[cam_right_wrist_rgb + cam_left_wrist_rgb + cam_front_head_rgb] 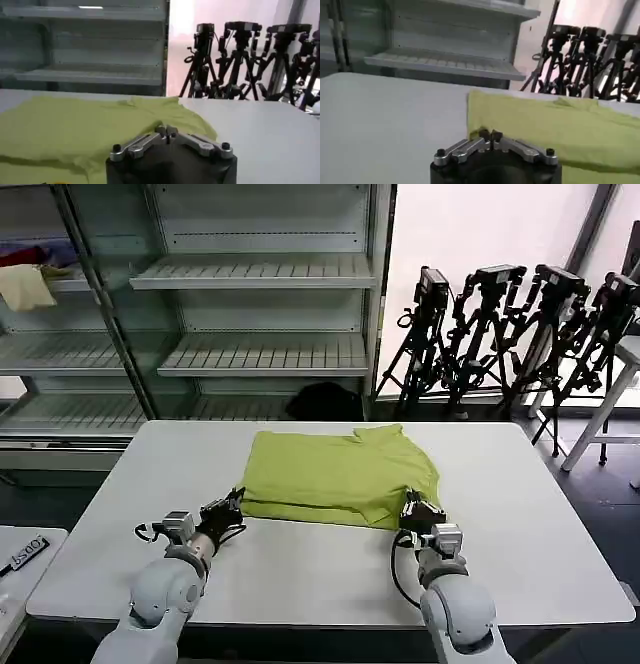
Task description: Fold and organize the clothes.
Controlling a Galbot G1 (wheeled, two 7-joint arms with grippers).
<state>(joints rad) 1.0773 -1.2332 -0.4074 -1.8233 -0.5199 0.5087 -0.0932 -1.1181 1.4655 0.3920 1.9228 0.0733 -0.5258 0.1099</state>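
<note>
T-shirt (340, 476): lime-green, partly folded, lying flat at the centre of the surface (520, 514).
Left hand (229, 510): at the shirt's 7 o'clock corner, fingers clenched together, apparently pinching the hem.
Right hand (414, 509): at its 5 o'clock corner, likewise clenched at the cloth's edge.
Handling: judged light, limp, non-fragile; layers may slide.
Grip site: near-edge corners, only the upper layer pinched.

A lime-green T-shirt (340, 476) is laid folded at the centre of a white table (520, 514); the left gripper (228, 510) is set at its lower left corner; the right gripper (415, 509) is set at its lower right corner; shelving (260, 274) is seen at upper left; tripods (510, 334) are ranged at upper right.
</note>
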